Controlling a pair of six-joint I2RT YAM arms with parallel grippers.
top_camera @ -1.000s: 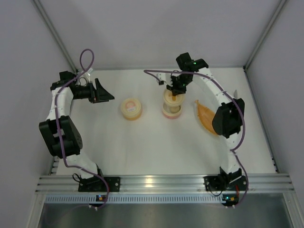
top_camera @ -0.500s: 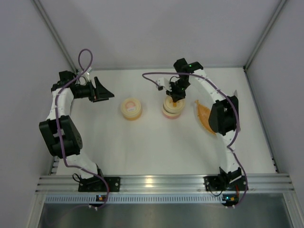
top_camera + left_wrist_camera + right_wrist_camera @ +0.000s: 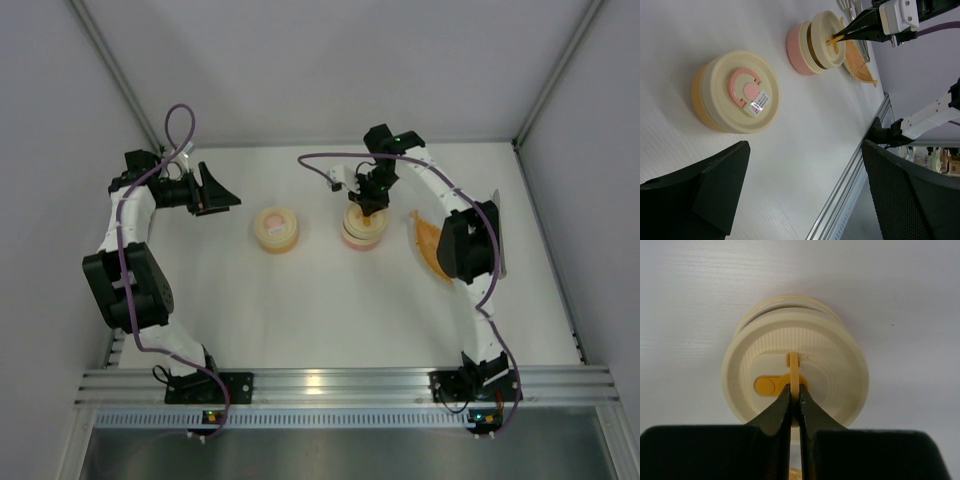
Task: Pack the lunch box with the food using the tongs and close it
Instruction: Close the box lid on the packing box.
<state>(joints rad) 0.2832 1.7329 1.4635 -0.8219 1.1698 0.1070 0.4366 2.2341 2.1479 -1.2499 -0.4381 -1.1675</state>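
Note:
The lunch box (image 3: 361, 237) is a round tub with a pink base (image 3: 797, 44) at mid table. Just above its rim hangs a cream lid (image 3: 795, 347), a thin dark gap showing under it in the left wrist view. My right gripper (image 3: 795, 388) is shut on the lid's upright yellow tab (image 3: 793, 365); in the top view this gripper (image 3: 366, 198) is right above the box. My left gripper (image 3: 222, 198) hovers open at the far left, nothing between its fingers (image 3: 715, 175). One end of the grey tongs (image 3: 850, 6) shows beside the tray. The food is hidden.
A second round tub (image 3: 277, 229) with a cream lid and pink ring handle (image 3: 742, 89) stands left of the lunch box. An orange boat-shaped tray (image 3: 427, 246) lies to the right, partly under my right arm. The metal rail (image 3: 330, 384) runs along the near edge.
My right gripper has come down with the lid, from well above the lunch box to just over its rim. The left arm has not moved.

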